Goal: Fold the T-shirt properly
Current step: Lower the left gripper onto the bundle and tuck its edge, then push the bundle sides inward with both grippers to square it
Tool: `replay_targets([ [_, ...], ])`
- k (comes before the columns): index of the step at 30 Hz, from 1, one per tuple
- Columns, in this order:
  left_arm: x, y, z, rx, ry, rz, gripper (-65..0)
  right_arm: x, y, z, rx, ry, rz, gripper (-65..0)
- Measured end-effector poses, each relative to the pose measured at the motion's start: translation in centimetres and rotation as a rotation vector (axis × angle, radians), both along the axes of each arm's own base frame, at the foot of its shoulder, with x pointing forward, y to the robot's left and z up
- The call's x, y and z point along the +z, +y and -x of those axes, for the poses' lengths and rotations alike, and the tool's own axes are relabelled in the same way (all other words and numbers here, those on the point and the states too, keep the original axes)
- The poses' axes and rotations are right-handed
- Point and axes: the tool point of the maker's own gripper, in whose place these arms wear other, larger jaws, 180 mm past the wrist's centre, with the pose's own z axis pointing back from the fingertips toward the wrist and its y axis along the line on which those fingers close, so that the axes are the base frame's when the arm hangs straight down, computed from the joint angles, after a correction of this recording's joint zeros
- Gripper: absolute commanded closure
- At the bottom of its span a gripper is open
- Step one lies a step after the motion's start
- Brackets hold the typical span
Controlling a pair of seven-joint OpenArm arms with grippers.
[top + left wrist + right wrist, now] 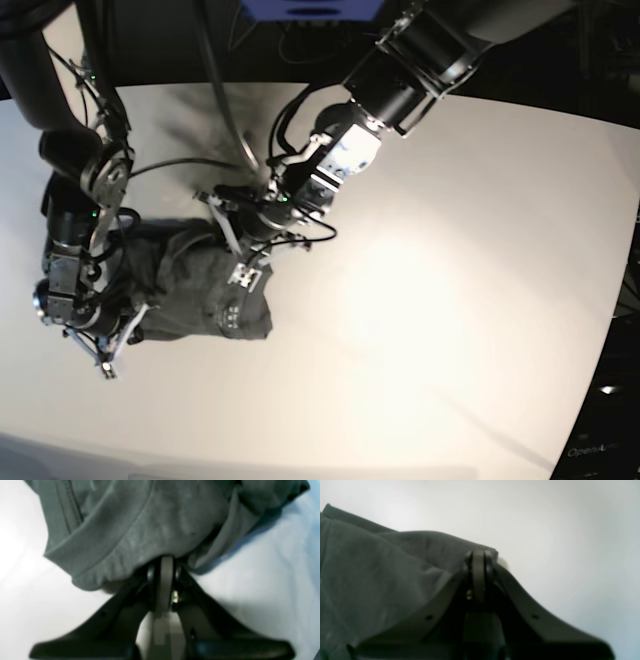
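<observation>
From the base view's left side, your right gripper (100,362) sits shut and empty at the near-left edge of the T-shirt (205,290), which lies bunched on the white table (450,270); its own wrist camera shows the jaws shut above the dark cloth. Moving right, your left gripper (240,222) bites the shirt's far edge, and only its wrist view shows the stitched hem (75,510) trapped there.
</observation>
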Motion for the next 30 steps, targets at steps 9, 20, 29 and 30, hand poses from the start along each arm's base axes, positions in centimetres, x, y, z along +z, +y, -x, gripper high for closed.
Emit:
replay_targets([
  [9, 0.1, 2.3, -3.8, 0.077, -0.055, -0.016, -2.7, -2.6, -2.4, 3.5, -0.056, 0.022, -0.010, 0.0],
  [20, -0.1, 4.7, -8.1, 0.134, -0.166, -0.047, -2.7, -3.1, -5.4, 10.6, -0.128, 0.009, 0.169, 0.0],
  [29, 0.3, 4.9, -8.7, 0.140, -0.172, -0.053, -2.7, -2.7, -3.0, 15.8, -0.135, 0.053, 0.287, 0.0],
  [30, 0.3, 4.9, -8.7, 0.140, -0.172, -0.052, -2.7, -2.6, -2.8, 15.9, -0.135, 0.057, 0.288, 0.0],
])
